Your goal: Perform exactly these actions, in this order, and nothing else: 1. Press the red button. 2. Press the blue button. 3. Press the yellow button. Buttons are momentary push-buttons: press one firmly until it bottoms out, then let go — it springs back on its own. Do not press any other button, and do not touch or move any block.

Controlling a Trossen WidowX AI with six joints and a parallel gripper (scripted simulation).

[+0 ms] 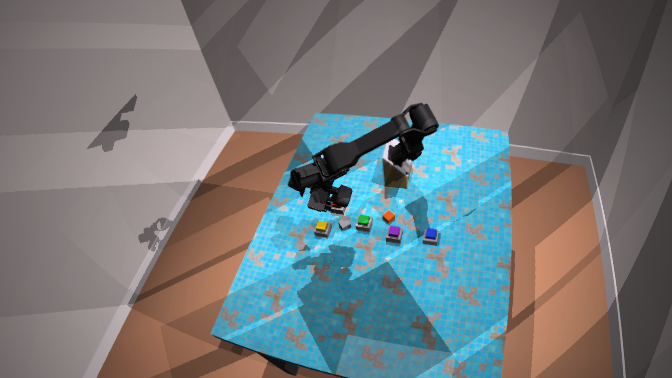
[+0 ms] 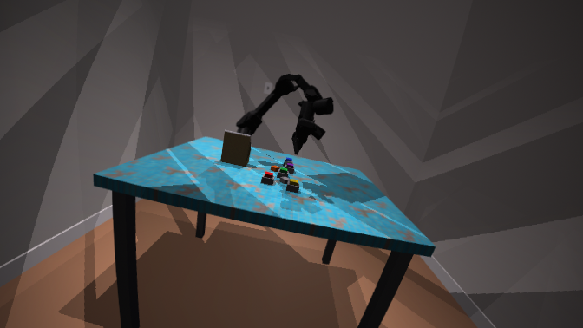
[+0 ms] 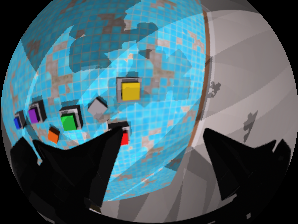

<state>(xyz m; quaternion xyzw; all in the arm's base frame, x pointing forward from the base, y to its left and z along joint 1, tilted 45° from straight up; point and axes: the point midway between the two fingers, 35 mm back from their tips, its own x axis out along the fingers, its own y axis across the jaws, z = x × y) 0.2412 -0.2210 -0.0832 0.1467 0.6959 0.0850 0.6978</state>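
Observation:
The red button [image 2: 268, 175] [image 3: 123, 137] stands at the left end of the button cluster; in the top view the gripper covers most of it, and in the wrist view the left finger partly covers it. The yellow button [image 1: 323, 226] [image 2: 294, 182] [image 3: 129, 90] is just in front of it. The blue button [image 1: 431, 234] [image 2: 289, 160] [image 3: 19, 121] is at the far right end. My gripper [image 1: 328, 199] [image 2: 298, 147] [image 3: 165, 132] is open and empty, pointing down, hanging above the table over the red button without touching it.
A green button [image 1: 364, 220] [image 3: 69, 120] and a purple button [image 1: 394, 231] [image 3: 33, 115] stand between yellow and blue. A grey block [image 1: 344, 223] [image 3: 99, 107] and an orange block [image 1: 388, 216] [image 3: 53, 133] lie among them. A brown box [image 1: 397, 175] [image 2: 236, 148] stands by the arm's base.

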